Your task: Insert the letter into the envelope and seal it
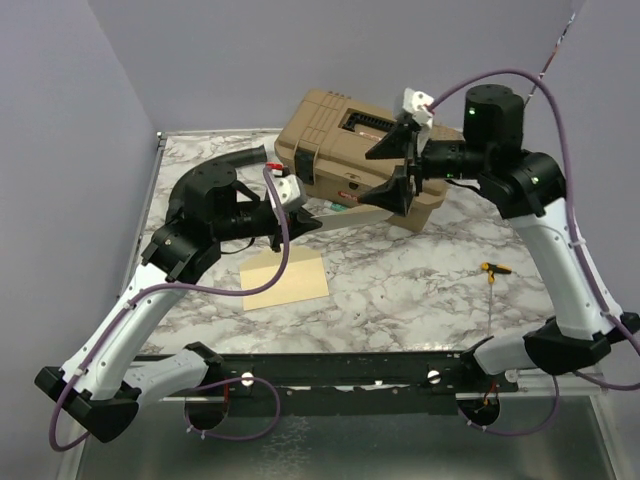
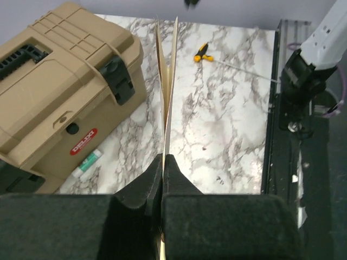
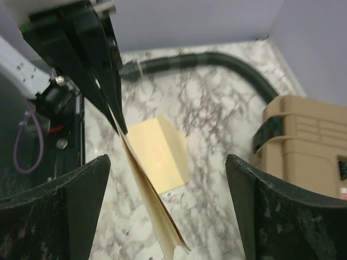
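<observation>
My left gripper (image 1: 305,215) (image 2: 164,157) is shut on one end of the folded letter, a thin pale paper piece held upright and edge-on above the table. Its two layers splay apart at the free end. In the right wrist view the letter (image 3: 152,206) hangs slanted from the left fingers (image 3: 111,103). The envelope (image 1: 290,285) (image 3: 153,150), tan with its flap open, lies flat on the marble below. My right gripper (image 1: 372,175) (image 3: 165,165) is wide open and empty. It hovers by the toolbox and faces the letter's free end.
A tan toolbox (image 1: 350,150) (image 2: 49,92) (image 3: 303,141) stands at the back. A glue stick (image 2: 87,161) lies at its foot. A small yellow-and-black tool (image 1: 495,268) (image 2: 203,53) lies at the right. A black hose (image 1: 230,160) (image 3: 217,62) curves along the back left.
</observation>
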Robot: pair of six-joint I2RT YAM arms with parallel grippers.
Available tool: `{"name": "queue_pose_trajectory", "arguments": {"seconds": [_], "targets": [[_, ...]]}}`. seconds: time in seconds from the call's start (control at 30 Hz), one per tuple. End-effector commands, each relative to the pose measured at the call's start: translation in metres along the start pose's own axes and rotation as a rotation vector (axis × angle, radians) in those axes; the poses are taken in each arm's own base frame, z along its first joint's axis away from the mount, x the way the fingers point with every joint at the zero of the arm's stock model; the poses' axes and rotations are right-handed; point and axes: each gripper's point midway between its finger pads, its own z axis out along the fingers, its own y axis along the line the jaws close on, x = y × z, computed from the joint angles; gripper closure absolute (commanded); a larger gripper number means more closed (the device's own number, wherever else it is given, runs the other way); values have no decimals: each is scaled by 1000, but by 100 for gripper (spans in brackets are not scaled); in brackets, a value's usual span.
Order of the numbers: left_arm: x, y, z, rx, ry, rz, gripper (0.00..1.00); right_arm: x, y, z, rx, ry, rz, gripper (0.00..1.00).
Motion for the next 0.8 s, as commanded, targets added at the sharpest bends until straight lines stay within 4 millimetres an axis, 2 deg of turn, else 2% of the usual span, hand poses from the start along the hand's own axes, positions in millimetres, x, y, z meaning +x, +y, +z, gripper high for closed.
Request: {"name": "queue_pose_trajectory", "arguments": {"seconds": [0.0, 0.1, 0.2, 0.27, 0.37, 0.47, 0.7, 0.77], "targets": [[15, 8, -9, -36, 69, 145, 100, 48, 33, 12, -202, 114, 63, 8], [15, 5, -7, -9, 69, 156, 100, 73, 38, 29, -184, 199, 57, 9], [20, 2, -6, 18, 84, 156, 100, 93, 56, 43, -231, 260, 39, 11], [28, 0, -9, 28, 118, 164, 100, 97, 62, 49, -257, 266, 50, 16], [35, -2, -13, 33, 157, 168, 100, 106, 68, 55, -282, 284, 68, 30], [33, -4, -16, 37, 158, 175, 100, 114, 73, 61, -308, 309, 72, 45], [31, -7, -16, 53, 149, 181, 100, 125, 78, 76, -328, 353, 65, 48], [31, -7, -16, 52, 150, 182, 100, 128, 77, 79, -319, 368, 62, 56]]}}
